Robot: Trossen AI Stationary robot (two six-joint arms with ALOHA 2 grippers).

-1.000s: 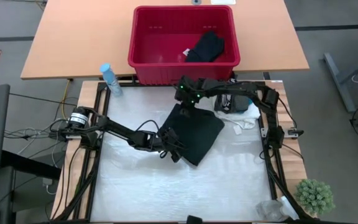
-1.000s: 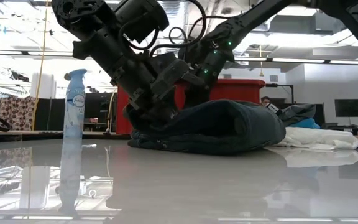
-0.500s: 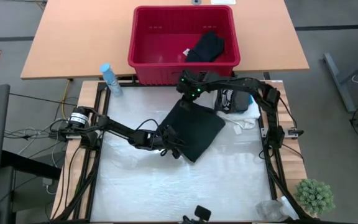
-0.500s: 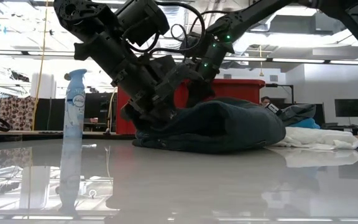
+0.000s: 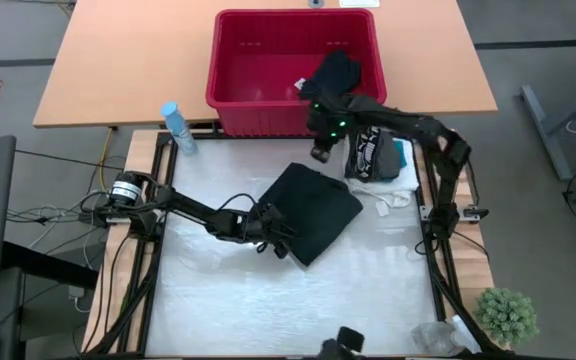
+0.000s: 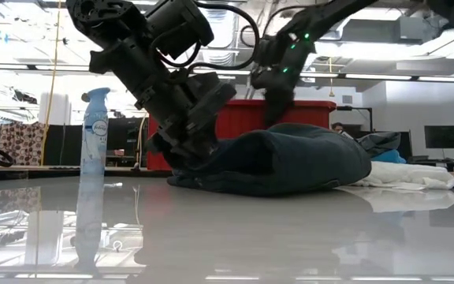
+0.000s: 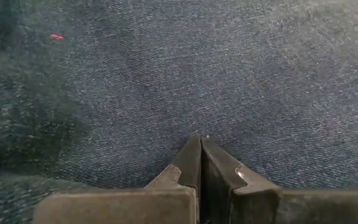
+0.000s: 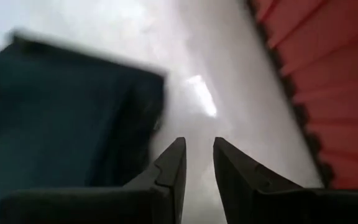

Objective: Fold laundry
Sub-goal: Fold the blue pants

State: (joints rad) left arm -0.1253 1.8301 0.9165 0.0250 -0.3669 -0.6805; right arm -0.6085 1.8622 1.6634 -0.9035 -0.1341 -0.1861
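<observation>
The right gripper (image 5: 319,153) has lifted off the folded dark garment (image 5: 311,210) and pulled back toward the red basket (image 5: 228,75) — a second ago it sat on the cloth's upper corner. Its fingers (image 8: 169,168) stand a narrow gap apart, holding nothing. The left gripper (image 5: 280,243) sits at the garment's lower-left edge, centre of the high view, jaws pressed together against the fabric. The white and teal pieces (image 5: 388,172) lie heaped at centre right — another black garment (image 5: 333,72) rests in the basket, upper centre. A spray bottle (image 5: 175,126) stands upper left.
</observation>
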